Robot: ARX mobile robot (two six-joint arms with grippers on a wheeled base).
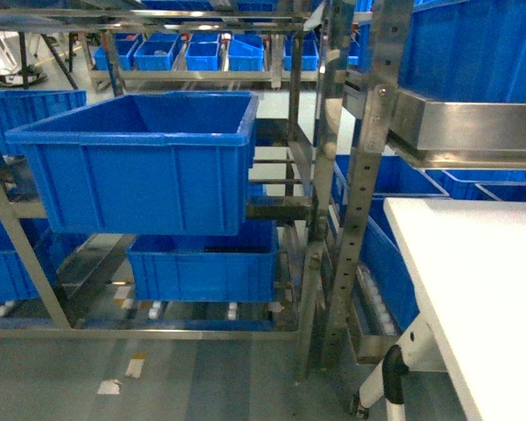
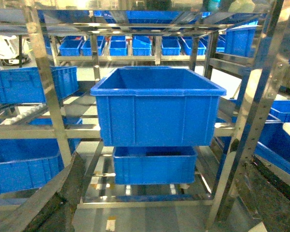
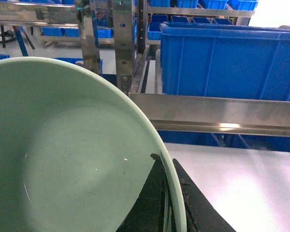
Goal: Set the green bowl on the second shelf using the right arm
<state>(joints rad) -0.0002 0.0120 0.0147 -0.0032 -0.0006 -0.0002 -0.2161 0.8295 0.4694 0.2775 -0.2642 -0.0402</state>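
The pale green bowl [image 3: 63, 159] fills the left of the right wrist view, tilted with its inside facing the camera. My right gripper [image 3: 165, 162] is shut on its rim, one black finger inside and one outside. The bowl hangs over the white tabletop [image 3: 241, 183], in front of a steel shelf rail [image 3: 212, 113]. In the head view the second shelf [image 1: 280, 209] carries a large deep blue crate [image 1: 140, 167]; neither arm nor the bowl shows there. My left gripper [image 2: 162, 166] stands open and empty, with its dark fingers [image 2: 63, 193] at the frame's lower corners, facing the same crate [image 2: 157, 108].
The steel rack's uprights [image 1: 364, 167] stand between the crate and the white table [image 1: 482, 289]. A smaller blue crate [image 1: 202, 263] sits on the tier below. More blue crates [image 3: 227, 60] line the rack behind the table and the far shelves [image 1: 202, 53].
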